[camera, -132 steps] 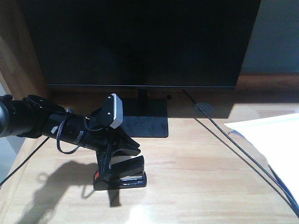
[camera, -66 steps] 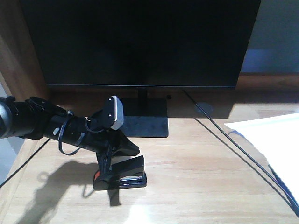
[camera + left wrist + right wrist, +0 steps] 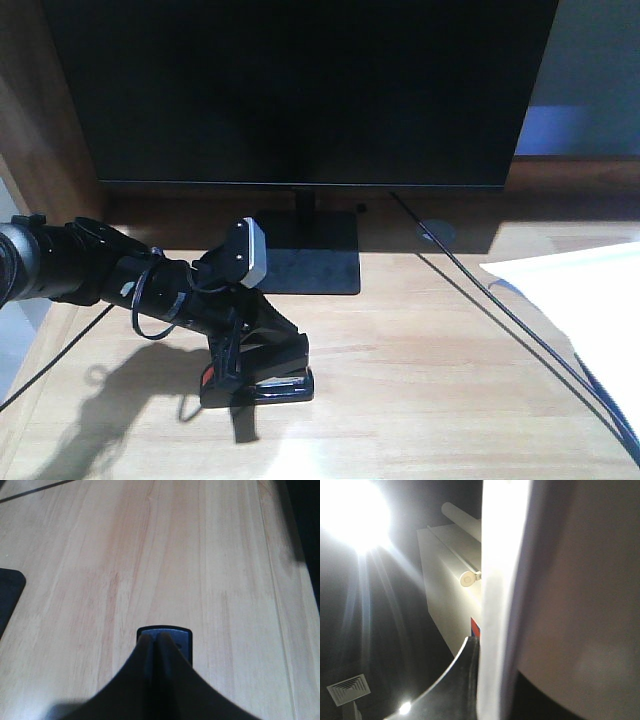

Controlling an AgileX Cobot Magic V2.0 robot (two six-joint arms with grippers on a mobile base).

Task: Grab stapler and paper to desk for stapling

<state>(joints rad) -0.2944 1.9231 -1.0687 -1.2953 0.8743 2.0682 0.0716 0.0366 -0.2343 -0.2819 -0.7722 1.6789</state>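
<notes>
Left end effector: your left end effector [image 3: 224, 368] is down at the front left of the counter [image 3: 430, 390], clenched on the stapler [image 3: 265, 375]. In the left wrist view the two dark fingers [image 3: 144, 652] stand almost together, with the stapler's rounded end showing just past their tips.
Stapler: black, resting on the counter in front of the monitor stand [image 3: 312, 262] and slightly to its left. Its upper arm is tilted up. The orange-red patch is at its left end, away from your fingers.
Right end effector: your right end effector [image 3: 481, 652] is grasping the paper [image 3: 497, 605]. The sheet stands edge-on between the two dark fingers, one showing on each side of it.
Paper: a plain white sheet at the right edge of the front view, over the counter's right side and well apart from the stapler.
Counter: light wood with plank grain; a black cable [image 3: 500, 315] runs across it diagonally from below the monitor [image 3: 300, 90] toward the front right.
Writing: a small red and blue patch [image 3: 476, 627] sits on a white box [image 3: 445, 590] in the right wrist view, too blurred for you to read.
Overhead: a glaring ceiling lamp [image 3: 355, 510] and a square vent [image 3: 349, 690].
</notes>
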